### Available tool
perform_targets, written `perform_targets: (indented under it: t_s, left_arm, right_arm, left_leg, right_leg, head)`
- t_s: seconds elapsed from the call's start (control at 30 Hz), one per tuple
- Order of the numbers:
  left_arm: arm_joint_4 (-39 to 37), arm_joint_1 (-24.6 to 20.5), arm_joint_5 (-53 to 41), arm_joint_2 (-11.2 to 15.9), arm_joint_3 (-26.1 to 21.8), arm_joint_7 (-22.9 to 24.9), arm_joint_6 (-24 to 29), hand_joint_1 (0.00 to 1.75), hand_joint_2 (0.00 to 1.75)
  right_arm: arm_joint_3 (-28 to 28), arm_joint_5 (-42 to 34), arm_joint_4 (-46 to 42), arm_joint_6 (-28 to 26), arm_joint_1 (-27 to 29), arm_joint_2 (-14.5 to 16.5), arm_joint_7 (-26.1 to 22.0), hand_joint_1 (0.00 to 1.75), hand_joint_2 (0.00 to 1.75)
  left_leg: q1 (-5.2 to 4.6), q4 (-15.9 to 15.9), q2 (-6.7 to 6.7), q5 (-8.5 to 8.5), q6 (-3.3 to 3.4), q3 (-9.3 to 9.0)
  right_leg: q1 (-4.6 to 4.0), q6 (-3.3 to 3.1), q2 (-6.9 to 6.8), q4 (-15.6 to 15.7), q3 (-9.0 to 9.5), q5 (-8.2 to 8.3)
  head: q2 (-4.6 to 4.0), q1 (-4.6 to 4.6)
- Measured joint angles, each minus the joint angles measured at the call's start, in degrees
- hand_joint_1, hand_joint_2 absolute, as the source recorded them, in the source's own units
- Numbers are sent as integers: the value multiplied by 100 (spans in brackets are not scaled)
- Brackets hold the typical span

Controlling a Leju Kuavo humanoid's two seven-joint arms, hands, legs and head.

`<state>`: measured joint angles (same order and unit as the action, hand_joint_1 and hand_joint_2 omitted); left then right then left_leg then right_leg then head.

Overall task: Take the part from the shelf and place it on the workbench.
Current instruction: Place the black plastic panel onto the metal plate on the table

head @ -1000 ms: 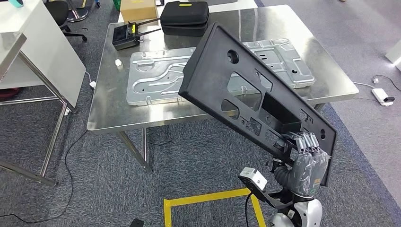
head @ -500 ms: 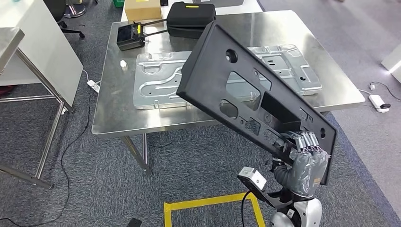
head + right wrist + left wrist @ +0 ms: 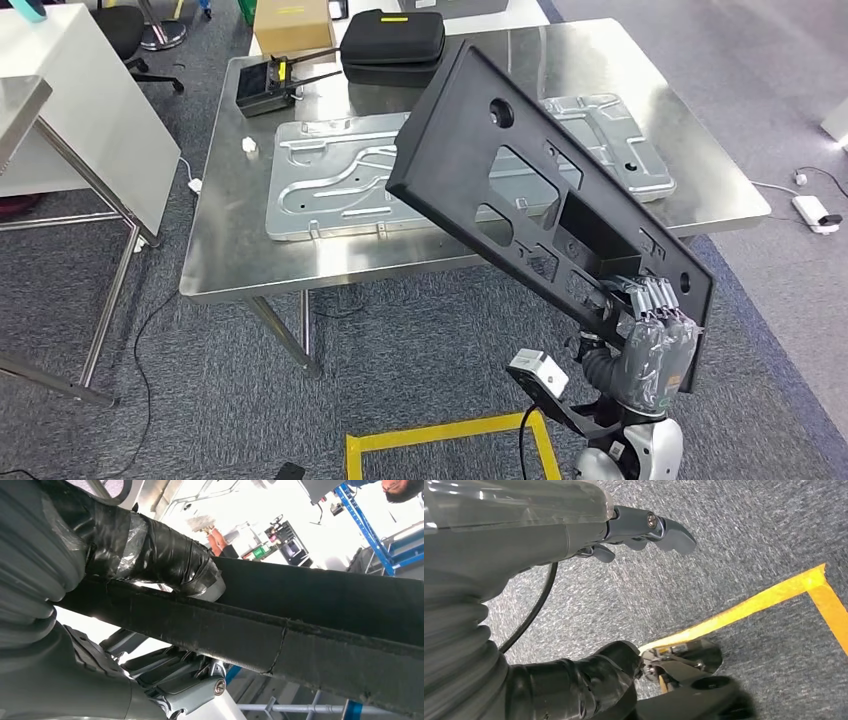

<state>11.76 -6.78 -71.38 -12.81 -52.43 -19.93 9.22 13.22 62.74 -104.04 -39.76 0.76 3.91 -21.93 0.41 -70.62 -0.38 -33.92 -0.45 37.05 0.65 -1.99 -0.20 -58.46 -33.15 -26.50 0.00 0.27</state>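
Observation:
A big black plastic panel [image 3: 520, 190] with several cut-outs is tilted in the air, and its upper end reaches over the front edge of the steel workbench [image 3: 230, 250]. My right hand [image 3: 655, 345] grips the panel's lower end from below, fingers hooked into a cut-out. In the right wrist view the taped thumb [image 3: 150, 550] presses on the panel's edge [image 3: 300, 630]. My left hand [image 3: 499, 530] hangs over grey carpet, with its fingers [image 3: 664, 527] apart and nothing in them.
On the workbench lie a stamped metal sheet [image 3: 340, 190], a black case [image 3: 390, 45] and a handheld controller [image 3: 262, 90]; a cardboard box stands behind the workbench. A white table [image 3: 90, 110] stands at the left. Yellow floor tape [image 3: 440, 435] marks the carpet near my feet.
The whole picture has shifted a little, so the camera moved. The panel stays in my right hand at about the same tilt.

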Motion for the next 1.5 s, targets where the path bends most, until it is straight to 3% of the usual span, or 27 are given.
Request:
perform_targets:
  t_s: [0.03,0.07,0.1,0.17,0.23,0.37,0.43,0.5,0.53,0.57,0.6,0.7,0.77,0.87,0.9,0.93,1.03,1.1,1.13,1.2,1.27,1.4,1.43,1.5]
  left_arm:
    - [0,8,0,0,0,1,-1,0,175]
    - [0,17,0,0,0,1,-1,0,175]
    - [0,24,1,0,0,2,-1,0,175]
    - [0,23,2,2,0,2,0,0,175]
    - [0,11,2,6,1,2,0,0,175]
    - [0,28,4,8,1,4,1,0,175]
    - [0,25,5,5,2,4,2,0,175]
    - [0,23,4,5,2,4,2,0,175]
    - [0,26,5,5,2,5,3,0,175]
    - [0,30,6,6,2,7,7,0,175]
    - [0,31,7,6,2,11,15,0,175]
    - [0,26,9,3,2,27,44,0,175]
    - [0,25,10,2,2,40,66,0,175]
    - [0,22,16,3,2,74,131,0,175]
    - [0,20,18,4,2,83,151,0,175]
    - [0,18,17,4,2,89,162,0,175]
    - [0,23,17,4,2,98,163,0,175]
    - [0,31,17,4,2,101,150,0,175]
    - [0,30,17,5,2,98,142,0,175]
    - [0,24,17,6,2,89,129,0,175]
    - [0,13,17,7,2,75,121,0,175]
    - [0,23,20,4,2,58,89,0,175]
    - [0,22,20,3,2,56,82,0,175]
    - [0,17,19,3,2,55,72,0,175]
  right_arm:
    - [0,1,0,0,2,0,1,175,175]
    - [0,1,0,0,4,0,2,175,175]
    - [0,1,0,0,5,0,2,175,175]
    - [0,1,0,1,5,0,2,175,175]
    - [-1,1,0,1,4,0,2,175,175]
    - [-2,1,-1,1,10,-1,4,175,175]
    - [-2,-1,-2,1,4,-3,10,175,175]
    - [-1,-3,5,0,11,-5,14,175,175]
    - [-1,-3,12,0,18,-6,15,175,175]
    - [-1,-3,20,0,23,-7,16,175,175]
    - [-1,-3,25,0,25,-7,17,175,175]
    - [-1,-1,28,0,19,-7,23,175,175]
    - [-1,4,28,0,17,-7,33,175,175]
    - [-5,10,28,0,20,-7,68,175,175]
    - [-7,10,28,0,19,-7,80,175,175]
    - [-7,9,28,0,19,-7,87,175,175]
    - [-6,3,36,1,21,-7,98,175,175]
    - [-5,1,46,2,24,-7,101,175,175]
    - [-5,0,50,2,25,-7,102,175,175]
    - [-6,-3,52,1,25,-7,104,175,175]
    - [-6,-7,53,0,24,-7,108,175,175]
    - [-4,-31,60,1,22,-7,117,175,175]
    - [-4,-40,61,0,19,-7,120,175,175]
    - [-4,-54,69,0,24,-8,122,175,175]
  left_leg:
    - [13,-282,1,-91,-19,158]
    - [22,-357,2,-69,-28,220]
    - [29,-202,3,67,-31,172]
    - [31,573,5,502,1,-152]
    - [3,1169,6,682,57,-393]
    - [3,1308,4,787,186,-445]
    - [29,1362,12,833,243,-465]
    - [14,1361,16,833,269,-455]
    - [8,1356,17,830,274,-449]
    - [4,1349,16,826,277,-445]
    - [3,1339,13,821,275,-444]
    - [-8,1285,-3,784,239,-447]
    - [-25,1260,-6,768,191,-430]
    - [-32,1248,-3,747,109,-422]
    - [-30,1147,0,665,82,-380]
    - [-25,936,2,524,56,-288]
    - [10,-142,7,7,-4,206]
    - [24,-366,7,26,-21,310]
    - [30,-119,8,198,-17,189]
    - [32,671,9,561,14,-207]
    - [10,1183,7,703,59,-458]
    - [3,1309,5,720,181,-508]
    - [15,1339,8,733,220,-527]
    - [15,1359,13,733,273,-547]
  right_leg:
    - [0,-4,-2,-3,0,-4]
    - [1,-5,1,-6,3,-7]
    - [2,-3,6,-10,9,-12]
    - [3,13,14,-16,29,-24]
    - [-7,58,17,-26,23,-29]
    - [-16,198,16,-66,-9,-71]
    - [-9,244,19,-417,-157,-314]
    - [6,276,20,-1155,-492,-684]
    - [11,290,20,-1467,-641,-790]
    - [13,299,20,-1615,-713,-794]
    - [13,299,19,-1524,-669,-681]
    - [-1,252,19,-430,-135,-169]
    - [-28,206,24,-71,23,-94]
    - [-15,125,34,-26,31,-67]
    - [3,90,29,-2,44,-50]
    - [21,58,22,19,56,-37]
    - [18,19,4,19,46,-34]
    - [17,19,5,6,41,-41]
    - [19,26,9,-2,44,-49]
    - [16,54,16,-20,60,-74]
    - [0,109,20,-36,59,-90]
    - [7,237,19,-100,31,-152]
    - [12,262,19,-265,-44,-255]
    - [19,297,20,-941,-381,-581]
  head:
    - [0,0]
    - [0,0]
    - [0,-1]
    - [0,0]
    - [0,1]
    - [0,3]
    - [0,5]
    - [0,7]
    - [0,7]
    - [0,7]
    - [0,8]
    - [0,8]
    - [0,6]
    - [0,5]
    - [0,3]
    - [0,0]
    - [0,-3]
    - [0,-3]
    - [0,-3]
    - [0,-3]
    - [0,-2]
    - [0,0]
    - [0,2]
    - [0,6]
